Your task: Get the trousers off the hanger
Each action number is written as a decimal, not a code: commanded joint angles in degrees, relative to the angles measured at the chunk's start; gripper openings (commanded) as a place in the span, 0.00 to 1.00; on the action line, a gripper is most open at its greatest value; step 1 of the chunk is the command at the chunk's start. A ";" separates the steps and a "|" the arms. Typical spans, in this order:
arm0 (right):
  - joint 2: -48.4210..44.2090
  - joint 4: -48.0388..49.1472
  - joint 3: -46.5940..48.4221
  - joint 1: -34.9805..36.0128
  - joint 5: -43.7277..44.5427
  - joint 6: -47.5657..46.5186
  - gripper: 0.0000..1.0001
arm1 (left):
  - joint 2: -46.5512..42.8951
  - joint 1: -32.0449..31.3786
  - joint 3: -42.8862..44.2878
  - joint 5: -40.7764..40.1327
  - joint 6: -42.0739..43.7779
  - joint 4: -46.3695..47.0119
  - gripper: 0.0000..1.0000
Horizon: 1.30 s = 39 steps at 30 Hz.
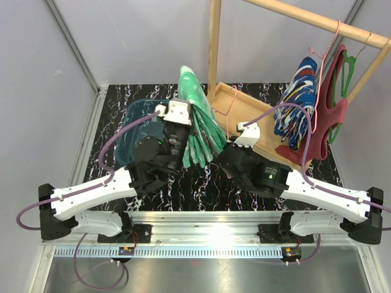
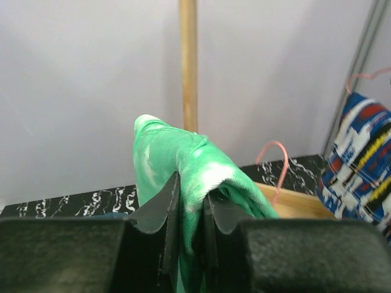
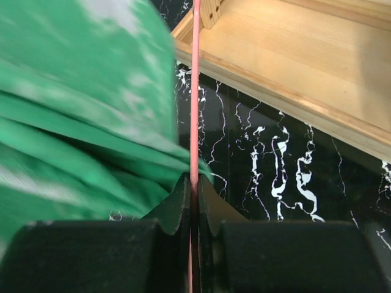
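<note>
The mottled green and white trousers (image 1: 197, 116) hang in the middle of the table, raised by my left gripper (image 1: 178, 113). In the left wrist view that gripper (image 2: 190, 201) is shut on a fold of the green trousers (image 2: 183, 159). My right gripper (image 1: 239, 141) is shut on the thin pink hanger (image 3: 195, 91); the green trousers (image 3: 85, 110) lie just left of it. The hanger's hook (image 1: 230, 104) shows above the wooden base. The blue patched trousers (image 1: 297, 104) hang on another pink hanger from the wooden rail (image 1: 317, 21).
A maroon tank top (image 1: 327, 107) on a green hanger hangs at the right end of the rail. The wooden rack's base tray (image 1: 269, 131) and upright post (image 1: 214, 43) stand behind the grippers. A teal bin (image 1: 131, 131) sits under the left arm.
</note>
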 commanded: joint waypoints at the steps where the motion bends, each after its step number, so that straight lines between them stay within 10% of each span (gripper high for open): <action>1: -0.85 -3.24 -1.45 -0.99 -0.27 3.11 0.00 | -5.93 2.15 2.10 -2.03 0.98 15.26 0.00; 19: -5.42 -7.03 -2.24 -2.14 1.23 -0.66 0.00 | -17.53 24.82 3.77 -3.53 -15.19 -10.04 0.00; 28: -9.81 -3.77 -1.54 -2.14 -2.64 -5.84 0.00 | -12.62 33.16 4.21 -6.70 5.96 -4.51 0.00; 39: -12.97 -3.86 2.85 -2.22 -3.60 -11.30 0.00 | -13.49 39.86 -7.55 -7.74 7.66 -4.70 0.00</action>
